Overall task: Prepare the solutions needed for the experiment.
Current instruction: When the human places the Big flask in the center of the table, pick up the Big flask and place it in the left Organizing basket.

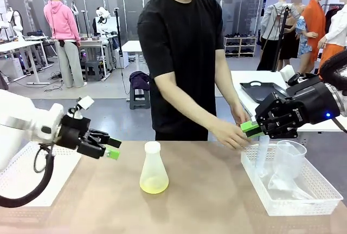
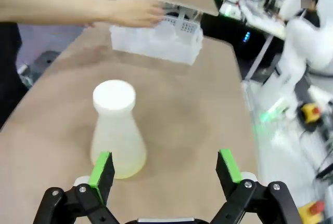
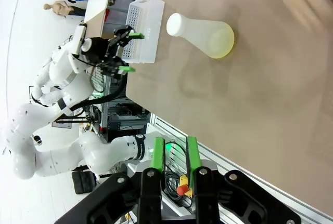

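Observation:
A clear conical flask point(image 1: 153, 169) stands on the table's middle, with a shallow layer of pale yellow-green solution point(image 1: 153, 185) in its bottom. In the left wrist view the flask point(image 2: 117, 135) sits just ahead of my left gripper point(image 2: 164, 156), slightly to one side. My left gripper point(image 1: 114, 148) hovers open and empty to the flask's left. My right gripper point(image 1: 250, 128) hangs over the right basket's near corner, touching or almost touching the person's hand point(image 1: 230, 135). In its own view the right gripper point(image 3: 176, 140) shows only a narrow gap with nothing in it, and the flask point(image 3: 203, 34) is far off.
A white basket point(image 1: 312, 201) at the table's right holds a clear beaker point(image 1: 290, 158) and a clear tube point(image 1: 262, 150). Another white basket point(image 1: 21, 177) lies at the left under my left arm. The person stands at the far edge, arm reaching over the right basket point(image 2: 156, 44).

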### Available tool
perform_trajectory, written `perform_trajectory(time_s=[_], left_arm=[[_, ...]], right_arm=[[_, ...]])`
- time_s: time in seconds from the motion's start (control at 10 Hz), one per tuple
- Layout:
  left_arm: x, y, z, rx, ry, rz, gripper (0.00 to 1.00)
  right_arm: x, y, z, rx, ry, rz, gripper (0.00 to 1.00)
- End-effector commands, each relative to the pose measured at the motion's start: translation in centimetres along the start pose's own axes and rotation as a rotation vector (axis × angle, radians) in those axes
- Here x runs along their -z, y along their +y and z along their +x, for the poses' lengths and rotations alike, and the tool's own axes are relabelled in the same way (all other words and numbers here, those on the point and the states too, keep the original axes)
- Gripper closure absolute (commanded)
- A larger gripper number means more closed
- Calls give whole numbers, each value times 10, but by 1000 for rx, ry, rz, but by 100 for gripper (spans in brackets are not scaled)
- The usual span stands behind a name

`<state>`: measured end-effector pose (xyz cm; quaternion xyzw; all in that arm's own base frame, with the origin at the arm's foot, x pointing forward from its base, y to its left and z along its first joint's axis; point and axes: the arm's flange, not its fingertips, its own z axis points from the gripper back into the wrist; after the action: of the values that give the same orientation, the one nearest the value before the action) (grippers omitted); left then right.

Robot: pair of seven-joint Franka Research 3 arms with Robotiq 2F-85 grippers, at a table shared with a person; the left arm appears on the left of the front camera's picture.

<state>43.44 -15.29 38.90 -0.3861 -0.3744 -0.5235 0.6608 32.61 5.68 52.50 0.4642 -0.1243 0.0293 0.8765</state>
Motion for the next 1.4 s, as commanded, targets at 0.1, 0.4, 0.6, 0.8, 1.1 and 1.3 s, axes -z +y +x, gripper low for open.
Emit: perform_trajectory(time_s=[0.1, 0.4, 0.6, 0.8, 1.1, 1.3], left_arm=[[17, 21, -24, 158, -36, 76, 0], [10, 18, -26, 164, -11, 64, 0], [10, 18, -26, 164, -11, 64, 0], [11, 20, -29, 158, -5, 70, 0], [33, 50, -40, 268, -54, 9, 0], [44, 62, -49, 235, -100, -54, 0]], right_arm=[[1, 1, 0, -13, -6, 20, 77], [1, 1, 0, -13, -6, 20, 77], [1, 1, 0, -13, -6, 20, 77], [1, 1, 0, -13, -6, 20, 77], [1, 1, 0, -13, -6, 20, 77], [1, 1, 0, -13, -6, 20, 77]])
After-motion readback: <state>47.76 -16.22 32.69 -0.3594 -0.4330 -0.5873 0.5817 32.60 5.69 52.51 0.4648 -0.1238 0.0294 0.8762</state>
